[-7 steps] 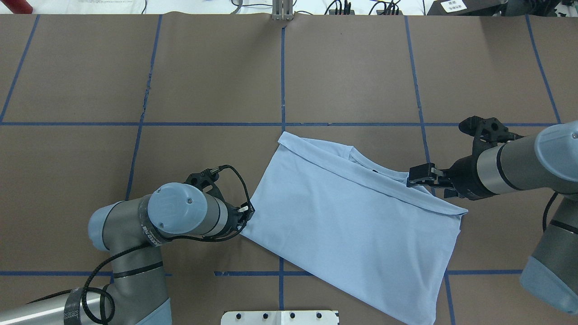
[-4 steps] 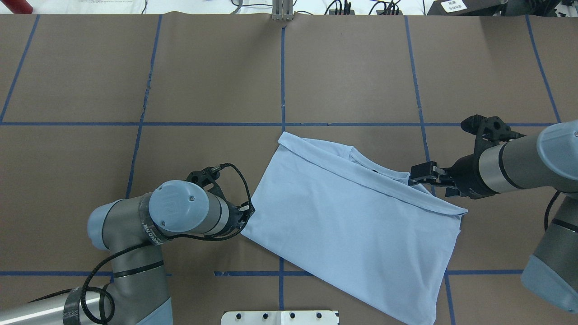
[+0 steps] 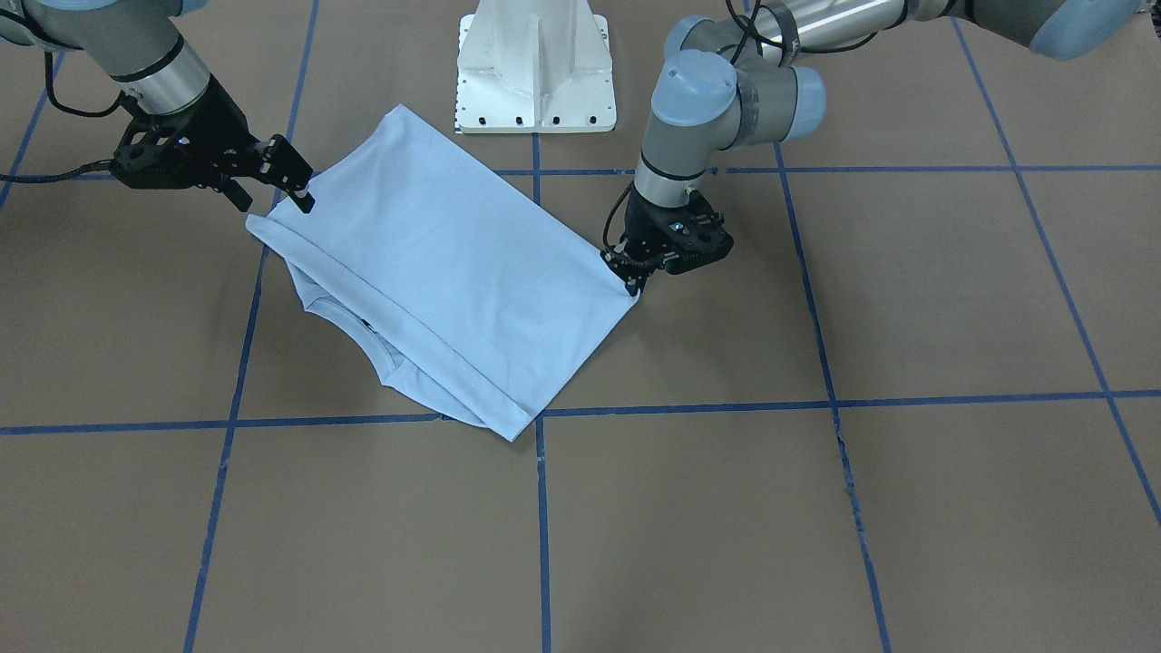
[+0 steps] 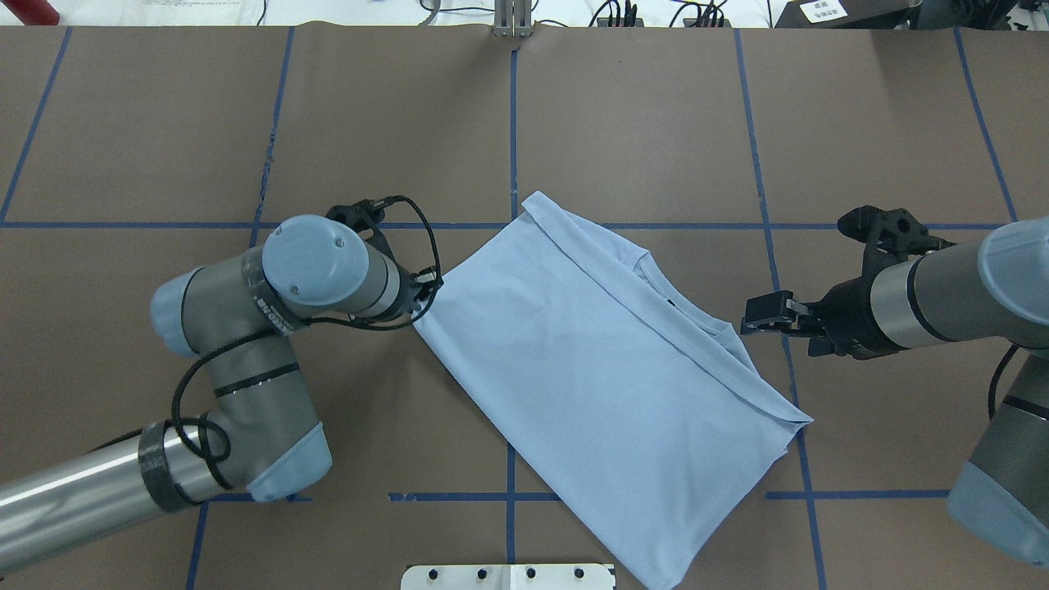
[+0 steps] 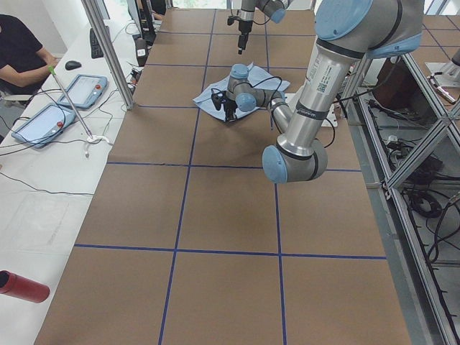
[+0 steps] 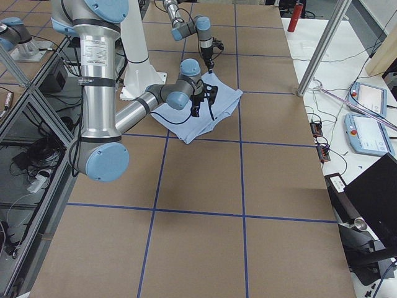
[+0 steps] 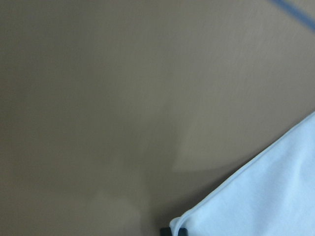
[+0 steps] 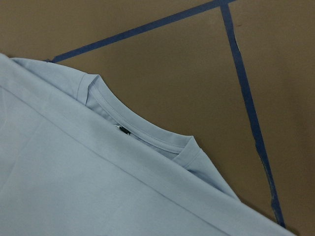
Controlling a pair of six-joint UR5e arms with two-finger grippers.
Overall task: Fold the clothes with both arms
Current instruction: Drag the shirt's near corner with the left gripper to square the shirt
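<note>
The pale blue T-shirt (image 4: 606, 377) lies folded flat and slanted across the brown table, its collar (image 8: 142, 132) peeking out along the far-right edge. My left gripper (image 4: 426, 292) is shut on the shirt's left corner. In the left wrist view that corner (image 7: 197, 221) sits pinched at the fingertips (image 7: 174, 231). In the front-facing view the same gripper (image 3: 630, 277) points down at the shirt (image 3: 453, 272). My right gripper (image 4: 750, 319) hovers open just off the collar side and holds nothing. Its fingers do not show in the right wrist view.
The white pedestal base (image 4: 508, 576) stands at the near edge, beside the shirt's lower end. Blue tape lines (image 4: 512, 123) grid the table. A person (image 5: 18, 50) sits at a side desk with tablets (image 5: 86, 90). A red cylinder (image 5: 21, 286) lies there.
My left gripper has moved away from the robot and slightly left, dragging the shirt corner with it. The shirt slid and turned, and its edge left the nearly still right gripper.
</note>
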